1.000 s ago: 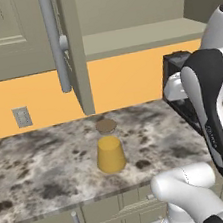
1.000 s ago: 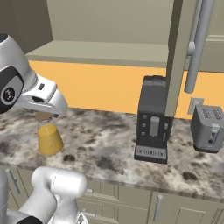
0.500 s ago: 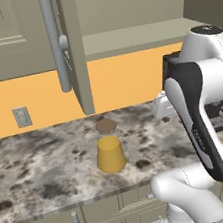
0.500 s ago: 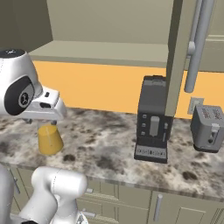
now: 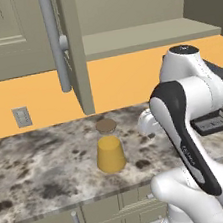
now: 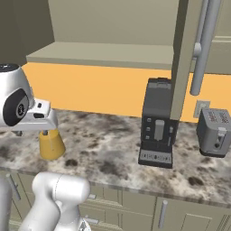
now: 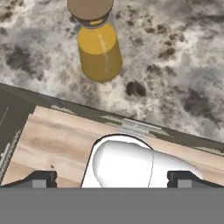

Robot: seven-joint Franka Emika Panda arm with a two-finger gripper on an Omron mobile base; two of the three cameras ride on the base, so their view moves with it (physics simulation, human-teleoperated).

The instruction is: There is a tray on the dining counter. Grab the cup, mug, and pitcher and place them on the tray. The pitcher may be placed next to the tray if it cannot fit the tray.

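Note:
The pitcher (image 5: 110, 153), a clear cone of orange-yellow liquid under a round brown lid (image 5: 105, 125), stands upright on the stone-topped counter (image 5: 37, 175) near its front edge. It also appears as the pitcher (image 6: 51, 144) from the right and the pitcher (image 7: 99, 49) at the top of the hand view. My gripper (image 7: 113, 179) is open with nothing between its fingers. It hangs above the counter's front edge, pointing down, to the right of the pitcher and apart from it. The tray, cup, mug and dining counter are out of view.
A black coffee machine (image 6: 157, 122) and a grey toaster (image 6: 216, 131) stand on the counter to the right. An open upper cabinet door with a long bar handle (image 5: 54, 41) hangs above the pitcher. Beige drawers (image 6: 135, 210) run below; wooden floor (image 7: 52, 140) lies in front.
The arm has swung left and down, bringing the open hand from the right side toward the pitcher. The pitcher has stayed in place.

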